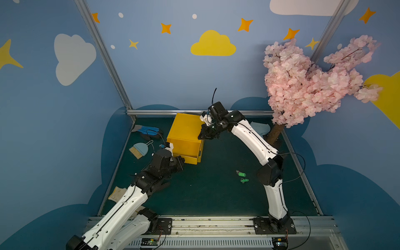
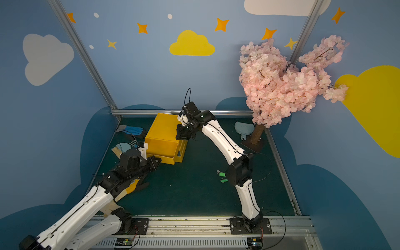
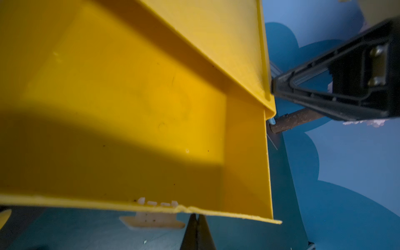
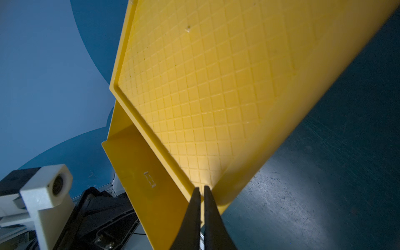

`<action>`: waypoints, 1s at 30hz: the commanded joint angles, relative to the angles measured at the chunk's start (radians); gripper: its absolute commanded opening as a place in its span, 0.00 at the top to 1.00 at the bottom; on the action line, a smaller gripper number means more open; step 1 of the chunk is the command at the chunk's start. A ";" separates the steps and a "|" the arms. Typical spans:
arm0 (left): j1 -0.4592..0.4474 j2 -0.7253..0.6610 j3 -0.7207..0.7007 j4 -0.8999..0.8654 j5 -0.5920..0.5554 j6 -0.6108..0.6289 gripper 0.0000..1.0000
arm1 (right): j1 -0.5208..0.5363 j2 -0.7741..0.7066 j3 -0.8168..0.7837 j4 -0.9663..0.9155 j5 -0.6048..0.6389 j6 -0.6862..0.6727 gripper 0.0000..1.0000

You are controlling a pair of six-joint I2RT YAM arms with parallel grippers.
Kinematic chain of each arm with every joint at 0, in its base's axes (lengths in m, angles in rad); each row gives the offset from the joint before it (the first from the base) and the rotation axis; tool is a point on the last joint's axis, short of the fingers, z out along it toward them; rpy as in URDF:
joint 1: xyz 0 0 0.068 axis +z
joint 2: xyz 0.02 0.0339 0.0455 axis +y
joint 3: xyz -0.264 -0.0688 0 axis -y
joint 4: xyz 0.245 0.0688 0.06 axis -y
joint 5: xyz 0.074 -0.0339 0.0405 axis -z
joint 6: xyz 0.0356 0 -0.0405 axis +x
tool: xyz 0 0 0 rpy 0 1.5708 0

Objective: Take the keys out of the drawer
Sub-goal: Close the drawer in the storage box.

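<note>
Drawer (image 3: 129, 129) stands pulled out, its visible floor bare; green-tagged keys (image 1: 242, 174) lie on the mat (image 1: 216, 194) well clear of it; left gripper (image 3: 196, 215) is pinched together, empty, at the drawer front; right gripper (image 4: 201, 188) clamps the rim of the cabinet (image 4: 216, 86); removal judged essentially complete.

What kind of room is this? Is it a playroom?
Probably a robot practice booth dressed like a playroom: a left arm and right arm bolted to a metal rail, blue walls painted with clouds and stars, a fake pink blossom tree, and a yellow drawer box.
</note>
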 commanded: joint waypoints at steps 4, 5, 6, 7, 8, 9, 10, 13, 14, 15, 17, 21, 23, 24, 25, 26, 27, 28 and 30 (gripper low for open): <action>0.041 0.107 0.063 0.138 0.011 0.012 0.95 | -0.011 0.031 0.005 -0.027 0.005 0.015 0.89; 0.044 0.121 0.070 0.146 0.015 0.013 0.95 | -0.011 0.032 0.006 -0.024 0.004 0.016 0.88; 0.047 0.138 0.076 0.156 0.016 0.012 0.95 | -0.011 0.035 0.006 -0.020 0.002 0.019 0.88; 0.049 0.152 0.082 0.167 0.014 0.010 0.95 | -0.011 0.037 0.006 -0.015 0.000 0.022 0.88; 0.050 0.162 0.084 0.178 0.015 0.006 0.95 | -0.011 0.039 0.006 -0.014 0.000 0.021 0.88; 0.052 0.174 0.086 0.196 0.016 -0.001 0.95 | -0.011 0.042 0.006 -0.011 0.000 0.021 0.88; 0.054 0.187 0.088 0.211 0.015 -0.010 0.95 | -0.012 0.043 0.006 -0.010 0.000 0.021 0.88; 0.059 0.227 0.100 0.239 0.019 -0.033 0.95 | -0.013 0.045 0.006 -0.004 0.000 0.017 0.87; 0.060 0.238 0.106 0.239 0.017 -0.042 0.95 | -0.014 0.045 0.006 -0.003 0.002 0.015 0.87; 0.061 0.249 0.109 0.241 0.015 -0.051 0.95 | -0.014 0.049 0.006 -0.002 0.000 0.014 0.87; 0.061 0.263 0.110 0.242 0.005 -0.067 0.95 | -0.016 0.052 0.005 0.000 -0.005 0.012 0.87; 0.062 0.270 0.088 0.253 -0.029 -0.117 0.94 | -0.023 0.067 0.014 0.004 -0.014 0.009 0.87; 0.062 0.263 0.070 0.267 -0.035 -0.137 0.93 | -0.026 0.075 0.026 0.004 -0.021 0.009 0.87; 0.062 0.260 0.059 0.274 -0.039 -0.154 0.91 | -0.028 0.079 0.030 0.003 -0.021 0.007 0.87; 0.061 0.259 0.051 0.281 -0.042 -0.170 0.90 | -0.029 0.083 0.034 0.003 -0.020 0.005 0.87; 0.063 0.259 0.042 0.289 -0.042 -0.186 0.89 | -0.032 0.086 0.038 0.003 -0.021 0.002 0.87; 0.061 0.264 0.034 0.296 -0.039 -0.199 0.88 | -0.034 0.089 0.040 0.003 -0.023 0.001 0.87; 0.062 0.269 0.030 0.302 -0.036 -0.208 0.88 | -0.036 0.091 0.039 0.003 -0.023 0.001 0.87; 0.061 0.283 0.021 0.311 -0.034 -0.237 0.88 | -0.040 0.094 0.042 0.002 -0.023 0.000 0.87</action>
